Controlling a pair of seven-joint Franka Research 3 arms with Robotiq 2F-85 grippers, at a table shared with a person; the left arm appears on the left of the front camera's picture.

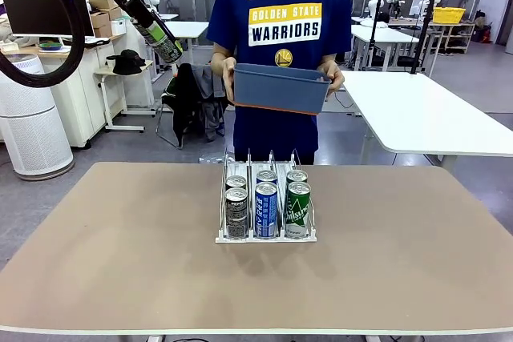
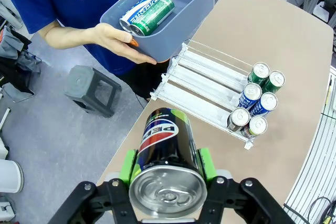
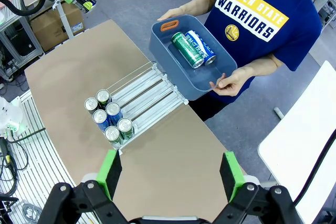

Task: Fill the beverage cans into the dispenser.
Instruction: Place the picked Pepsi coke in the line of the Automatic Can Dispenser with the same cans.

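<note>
Brown table (image 1: 120, 262), six cans (image 1: 266, 207) in dispenser (image 2: 202, 80)

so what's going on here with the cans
The left gripper is shut on a dark Pepsi can, raised high to the left of the dispenser. The right gripper hangs open above the table, holding nothing. Across from it a person holds a blue-grey tub with a green can and a blue can lying inside. The dispenser has six cans, two per lane.

Tan table (image 1: 120, 270): dispenser (image 1: 264, 239) standing near centre.
</note>
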